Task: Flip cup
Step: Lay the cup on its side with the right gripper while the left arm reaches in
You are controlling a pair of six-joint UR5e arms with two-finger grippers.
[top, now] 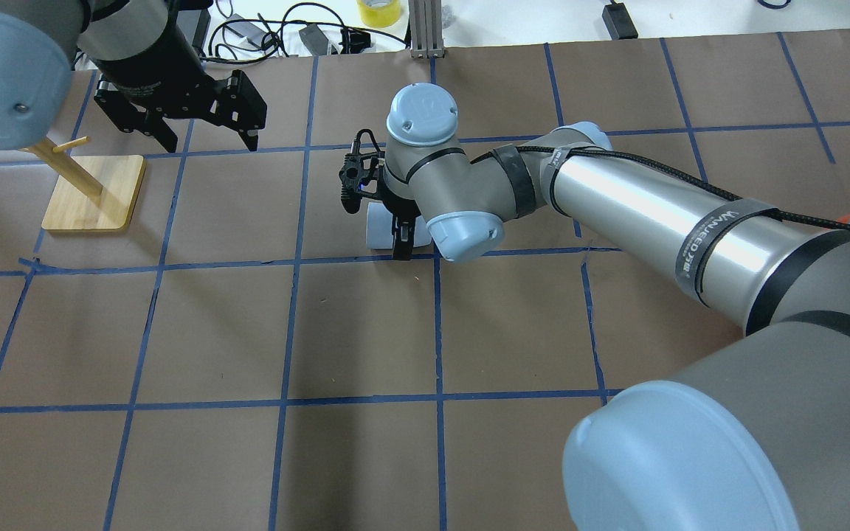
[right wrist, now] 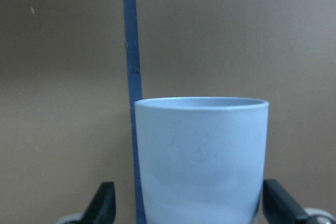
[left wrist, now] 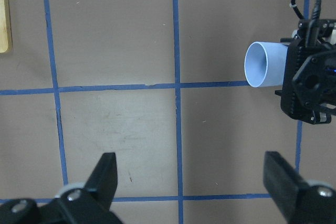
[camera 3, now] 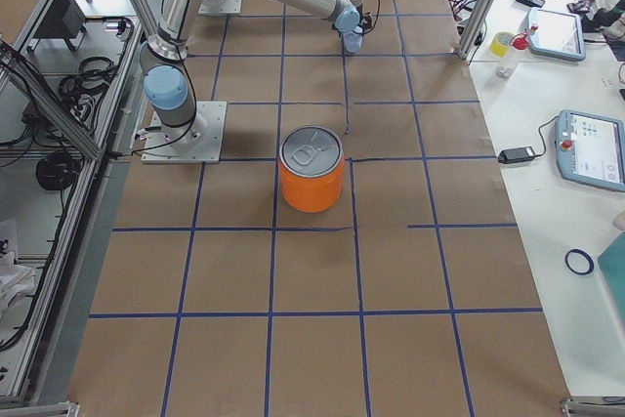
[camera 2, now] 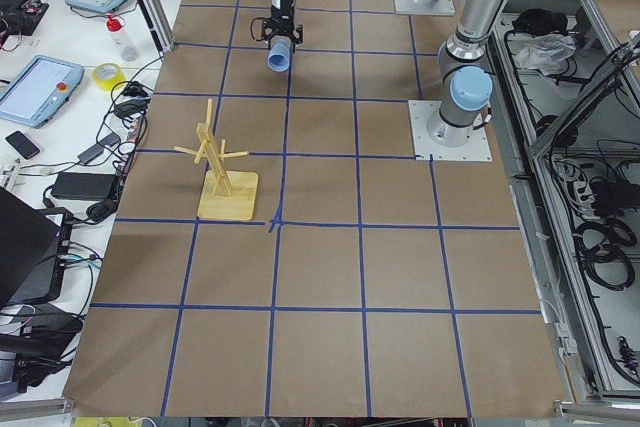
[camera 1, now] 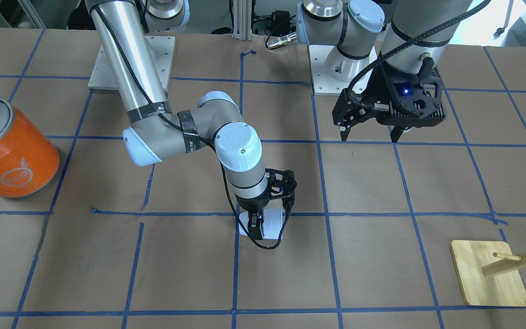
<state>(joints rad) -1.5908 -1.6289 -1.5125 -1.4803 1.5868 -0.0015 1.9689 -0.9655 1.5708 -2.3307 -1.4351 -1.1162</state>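
Cup (right wrist: 202, 156): nearest the right wrist lens. Smooth matte plastic, pale blue-white, plain, tapered, no handle, with a thin rounded rim. It lies on its side on the worktop (top: 211, 332), about midway along its length and nearer the operators' long edge than the robot's. The mouth faces the end on the robot's left, and the inside is slightly bluer.

Worktop: brown paper, faintly scuffed, gridded with blue tape.

Right tool (camera 1: 270, 227): points straight down over the cup with its jaws spread wide, one black finger on each side of the cup wall. A strip of paper shows between one pad and the wall, so it grips nothing. The right arm's long silver tube reaches out from the base and folds at the grey wrist joints.

Left tool (top: 211, 144): hangs above the worktop facing down, jaws wide and empty, near the wooden rack (top: 93, 193), which has a flat pale base and slanted dowels.

Orange can (camera 1: 14, 151): glossy, silver top with a pull tab, upright toward the right end.
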